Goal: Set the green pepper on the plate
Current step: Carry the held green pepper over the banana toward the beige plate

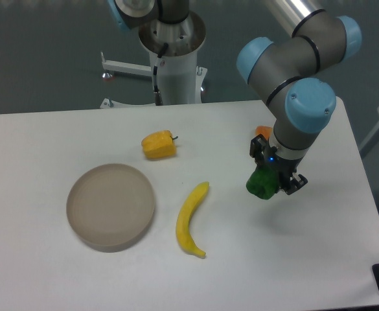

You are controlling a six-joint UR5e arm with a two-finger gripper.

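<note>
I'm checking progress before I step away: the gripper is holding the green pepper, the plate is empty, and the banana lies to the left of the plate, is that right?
Not quite. The banana lies to the right of the plate, between it and the gripper, as the camera view shows. The rest holds: the gripper is holding the green pepper, and the plate is empty.

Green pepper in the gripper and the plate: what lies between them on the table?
In the camera view, the banana lies between the green pepper and the plate; otherwise bare table.
</note>
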